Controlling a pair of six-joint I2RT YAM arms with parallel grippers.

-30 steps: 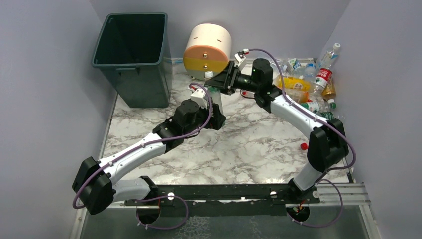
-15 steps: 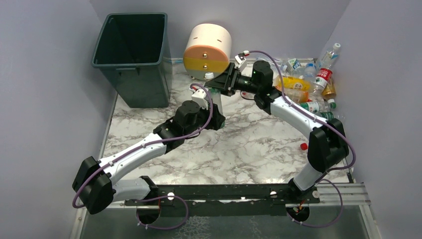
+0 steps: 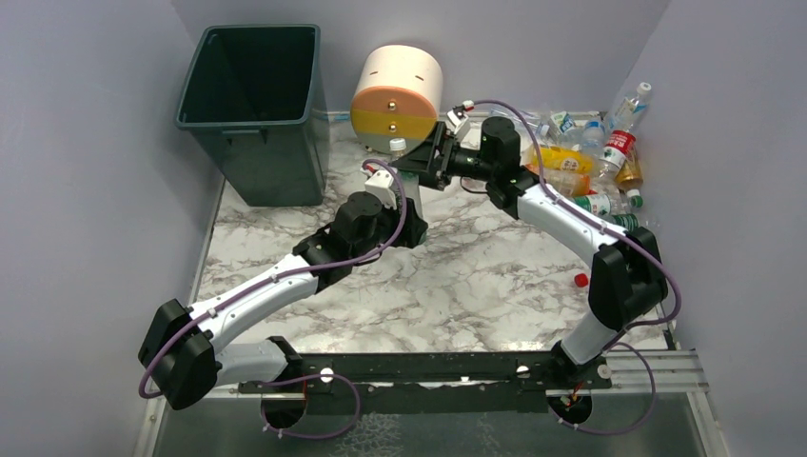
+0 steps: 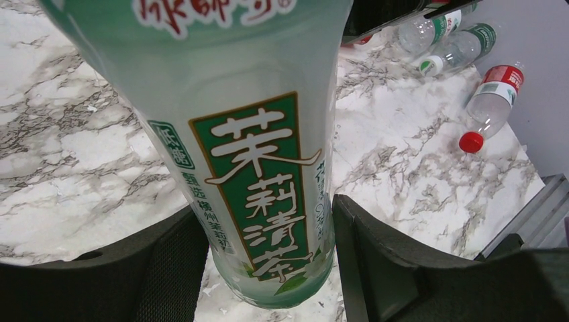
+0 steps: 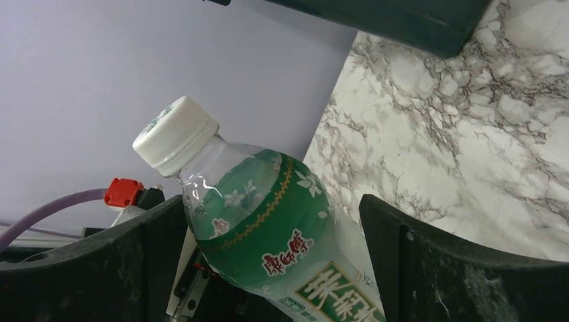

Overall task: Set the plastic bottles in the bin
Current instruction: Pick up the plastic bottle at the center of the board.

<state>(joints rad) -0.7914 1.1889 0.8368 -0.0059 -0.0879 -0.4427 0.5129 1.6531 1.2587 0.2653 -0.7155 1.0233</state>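
Note:
A clear plastic bottle (image 3: pixel 403 162) with a green label and white cap stands nearly upright at the table's middle back. My left gripper (image 3: pixel 411 208) is shut on its lower body. In the left wrist view both pads press the bottle (image 4: pixel 255 154) from either side, left gripper (image 4: pixel 268 225). My right gripper (image 3: pixel 419 158) is open around the bottle's shoulder. In the right wrist view the bottle (image 5: pixel 268 228) leans between the spread fingers of the right gripper (image 5: pixel 270 208), with a gap on the right side. The dark green bin (image 3: pixel 246 122) stands at the back left.
Several more bottles lie heaped in the back right corner (image 3: pixel 590 167). A loose red-capped bottle (image 4: pixel 490 107) lies by the right arm. A round cream, yellow and grey drawer unit (image 3: pixel 398 95) stands behind the grippers, right of the bin. Grey walls close in on both sides.
My left gripper has closed on the bottle's lower body. The right gripper, which held the bottle's upper part, has opened and shifted slightly left.

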